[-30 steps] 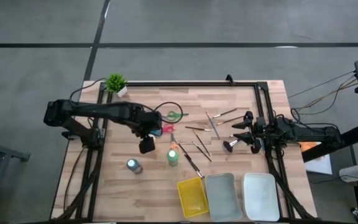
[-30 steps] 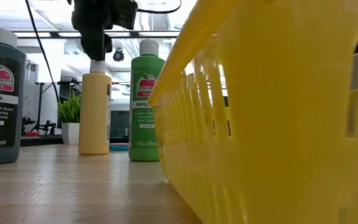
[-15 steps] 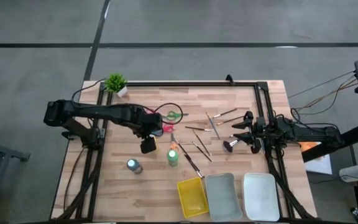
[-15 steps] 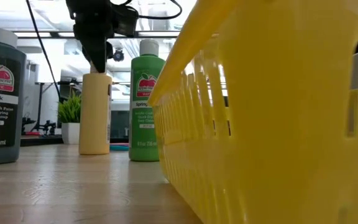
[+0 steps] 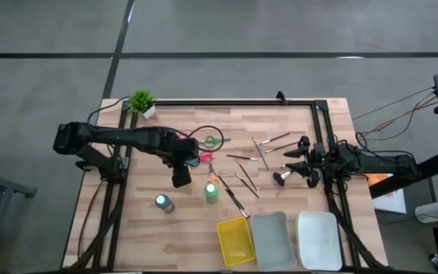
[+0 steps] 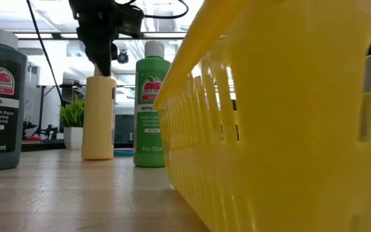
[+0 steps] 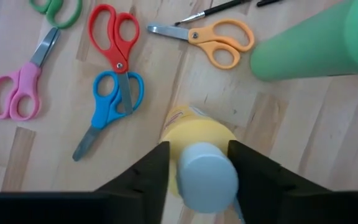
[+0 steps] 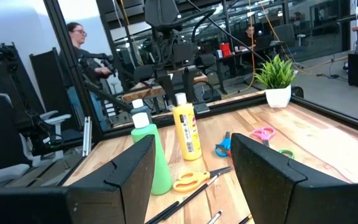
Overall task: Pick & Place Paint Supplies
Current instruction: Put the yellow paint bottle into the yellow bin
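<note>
Left gripper (image 7: 199, 163) down over the white cap of the yellow paint bottle (image 6: 99, 116), fingers on both sides of the cap; cannot tell whether pressing it. Standing upright mid-table beside the green bottle (image 6: 150, 103), labelled "Spring" under an apple logo. Nearer the camera, a black bottle (image 6: 0, 96) reading "Apple Barrel", "Matte", "Black", "236 ml". Right gripper (image 5: 304, 161) parked at the table's right edge, jaws apart, empty.

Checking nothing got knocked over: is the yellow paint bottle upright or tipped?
Upright. The yellow paint bottle stands on its base on the table, cap up, with the left gripper straddling the cap.
</note>
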You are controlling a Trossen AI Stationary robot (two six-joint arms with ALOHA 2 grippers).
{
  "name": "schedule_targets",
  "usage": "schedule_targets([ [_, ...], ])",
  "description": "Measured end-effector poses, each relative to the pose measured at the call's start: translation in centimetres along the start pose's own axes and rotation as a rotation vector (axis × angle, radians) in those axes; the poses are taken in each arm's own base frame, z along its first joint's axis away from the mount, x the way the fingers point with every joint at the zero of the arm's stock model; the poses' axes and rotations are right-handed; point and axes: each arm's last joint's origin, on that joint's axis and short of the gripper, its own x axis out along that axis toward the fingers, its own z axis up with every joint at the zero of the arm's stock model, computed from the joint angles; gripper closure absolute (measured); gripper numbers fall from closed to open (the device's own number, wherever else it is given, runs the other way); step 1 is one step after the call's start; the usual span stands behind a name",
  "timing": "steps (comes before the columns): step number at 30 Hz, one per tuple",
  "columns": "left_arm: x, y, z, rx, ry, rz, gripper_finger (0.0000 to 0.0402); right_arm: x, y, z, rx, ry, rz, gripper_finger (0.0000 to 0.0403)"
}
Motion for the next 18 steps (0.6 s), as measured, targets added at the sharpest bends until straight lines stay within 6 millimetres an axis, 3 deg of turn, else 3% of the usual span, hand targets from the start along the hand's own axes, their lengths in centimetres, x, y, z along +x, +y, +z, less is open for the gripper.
schedule_targets([
  [5,-0.02,0.01,0.01,0.000,-0.001,0.003,0.0295,0.00,0.00,-0.01,0.000,0.000,0.000,0.0196],
  [18,-0.14,0.00,0.03,-0.006,0.001,0.000,0.0293,0.00,0.00,-0.01,0.000,0.000,0.000,0.0196],
])
